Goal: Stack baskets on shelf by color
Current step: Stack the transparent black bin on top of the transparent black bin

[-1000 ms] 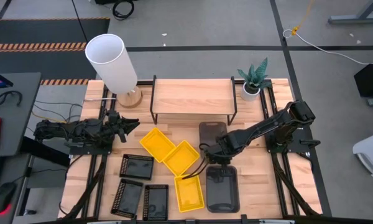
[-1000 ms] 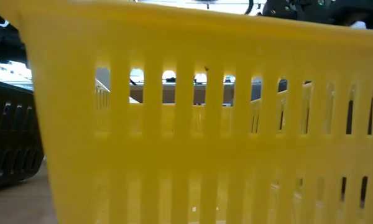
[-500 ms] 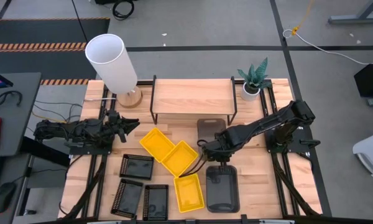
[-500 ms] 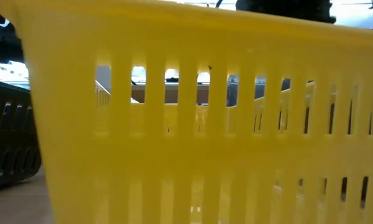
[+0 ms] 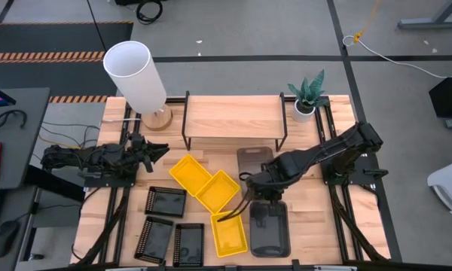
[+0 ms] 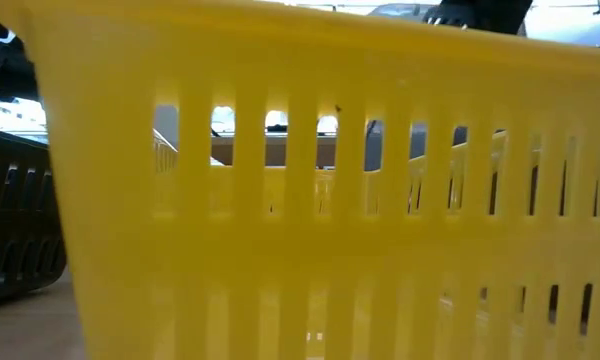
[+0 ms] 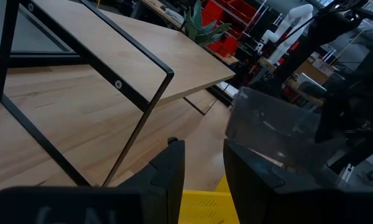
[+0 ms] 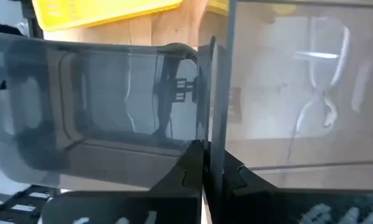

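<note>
A smoky-grey basket [image 5: 254, 159] is in my right gripper [image 5: 248, 183], just in front of the shelf [image 5: 233, 117], a wooden plank on thin black legs. In the left wrist view this grey basket [image 7: 273, 134] shows tilted beside the shelf's leg. Another grey basket [image 5: 269, 228] lies flat near the table's front edge. Three yellow baskets [image 5: 190, 173] [image 5: 218, 190] [image 5: 228, 233] run in a slanted row at the middle. Three black slotted baskets [image 5: 166, 201] [image 5: 154, 239] [image 5: 188, 245] lie at the front left. My left gripper [image 5: 160, 150] waits open at the table's left edge. My right gripper is shut on the grey basket's thin side wall [image 8: 211, 112] at the basket's near end, one finger [image 8: 189, 171] inside and the other finger [image 8: 233, 174] outside. It comes from the table's right, slanting down. The basket sits tilted in the hold; whether its far end touches the table I cannot tell.
A white lamp [image 5: 135, 79] stands at the far left corner and a potted plant [image 5: 307, 94] at the far right, beside the shelf. The nearest yellow basket's slotted wall [image 6: 300, 200] fills the low view. Bare wood shows on the table's right front.
My right gripper has risen, taking the grey basket's near end with it. The grey basket has tipped. The left arm has kept still.
</note>
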Robot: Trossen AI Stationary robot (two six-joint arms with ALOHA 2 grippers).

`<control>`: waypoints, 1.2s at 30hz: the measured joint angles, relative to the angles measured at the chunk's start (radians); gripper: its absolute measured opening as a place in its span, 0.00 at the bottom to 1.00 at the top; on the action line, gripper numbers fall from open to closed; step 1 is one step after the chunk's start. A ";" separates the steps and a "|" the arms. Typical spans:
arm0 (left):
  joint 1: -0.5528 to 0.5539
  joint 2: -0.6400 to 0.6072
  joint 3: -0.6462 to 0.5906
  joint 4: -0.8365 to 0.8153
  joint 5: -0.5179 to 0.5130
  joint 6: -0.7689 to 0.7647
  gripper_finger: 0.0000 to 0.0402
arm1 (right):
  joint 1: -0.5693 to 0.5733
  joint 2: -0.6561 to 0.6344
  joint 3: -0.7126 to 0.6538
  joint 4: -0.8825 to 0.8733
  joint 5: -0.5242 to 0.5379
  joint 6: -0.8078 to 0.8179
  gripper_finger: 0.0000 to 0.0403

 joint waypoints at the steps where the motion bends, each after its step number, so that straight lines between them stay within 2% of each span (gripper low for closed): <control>1: 0.000 0.000 0.000 0.000 0.000 0.000 0.29 | 0.008 0.000 0.008 -0.005 0.000 0.014 0.02; 17: 0.000 0.000 0.000 0.000 0.000 0.000 0.29 | 0.223 0.000 0.023 0.008 -0.004 0.176 0.02; 21: 0.000 0.000 0.000 0.000 0.000 0.000 0.29 | 0.270 -0.001 0.024 0.020 -0.044 0.186 0.02; 36: 0.000 0.000 0.000 0.000 0.000 0.000 0.29 | 0.408 -0.004 0.250 -0.003 -0.060 0.277 0.02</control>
